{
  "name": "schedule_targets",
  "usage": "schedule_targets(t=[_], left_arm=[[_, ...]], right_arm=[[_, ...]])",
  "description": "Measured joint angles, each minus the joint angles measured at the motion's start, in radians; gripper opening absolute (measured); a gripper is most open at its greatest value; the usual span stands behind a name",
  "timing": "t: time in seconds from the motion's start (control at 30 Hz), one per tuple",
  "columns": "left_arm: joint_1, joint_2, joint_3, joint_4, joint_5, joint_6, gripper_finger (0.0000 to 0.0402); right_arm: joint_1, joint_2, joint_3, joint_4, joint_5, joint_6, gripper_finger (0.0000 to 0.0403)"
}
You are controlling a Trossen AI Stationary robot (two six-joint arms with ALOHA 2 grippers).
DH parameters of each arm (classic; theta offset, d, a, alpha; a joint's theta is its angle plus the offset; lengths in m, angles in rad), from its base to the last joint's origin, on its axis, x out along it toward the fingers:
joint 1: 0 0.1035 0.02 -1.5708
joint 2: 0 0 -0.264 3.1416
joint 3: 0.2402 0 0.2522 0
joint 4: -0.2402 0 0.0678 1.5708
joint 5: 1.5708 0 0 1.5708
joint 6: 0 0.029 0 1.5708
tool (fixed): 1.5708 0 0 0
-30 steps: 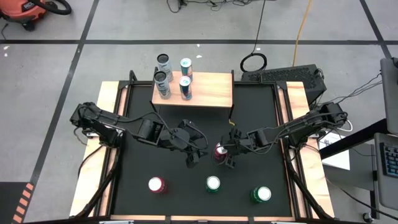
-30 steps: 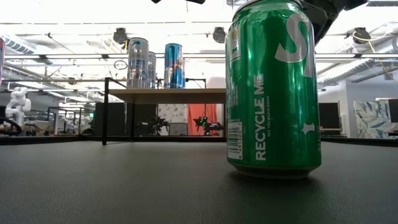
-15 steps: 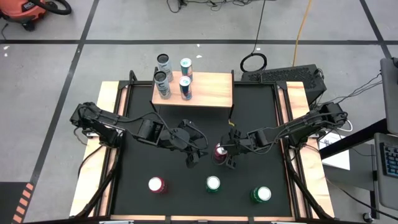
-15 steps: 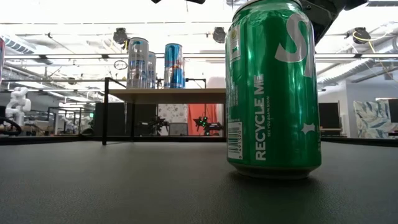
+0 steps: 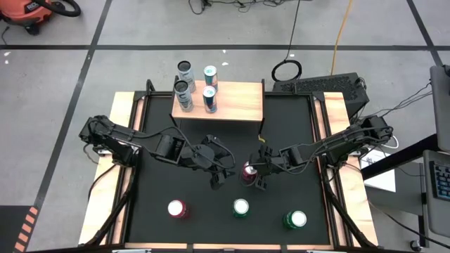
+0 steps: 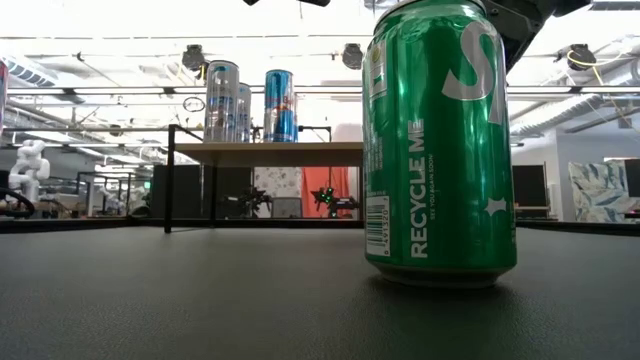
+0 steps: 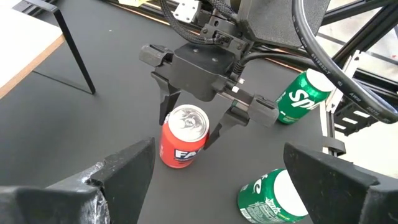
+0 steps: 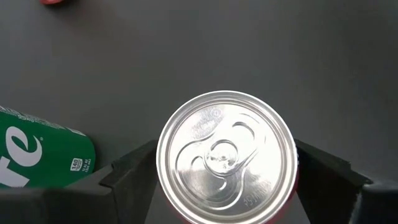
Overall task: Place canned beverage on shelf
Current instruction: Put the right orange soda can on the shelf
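The shelf is a light-wood board on black legs at the table's far edge, with several tall cans standing on its left half. A red can stands upright at the middle of the black mat. My right gripper is shut on it. My left gripper hangs open just to the can's left, above the mat, with nothing between its fingers. My right gripper pinches the red can between its two fingers, which lie on opposite sides of the can's wall just under the top rim. The fingers slant down from the table's right side. The can stands upright, its base seemingly on the mat.
Three more cans stand in a row near the front edge: a red one, a green one and a second green one. The right half of the shelf board is bare. The middle green can fills the low view.
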Motion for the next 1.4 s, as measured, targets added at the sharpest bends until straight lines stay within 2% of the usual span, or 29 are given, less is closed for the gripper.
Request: schedule_targets(t=[1.4], left_arm=[[0.000,0.000,0.000,-0.026,-0.027,0.000,0.0358]], right_arm=[[-0.023,-0.194,0.000,-0.002,0.002,0.007,0.0306]])
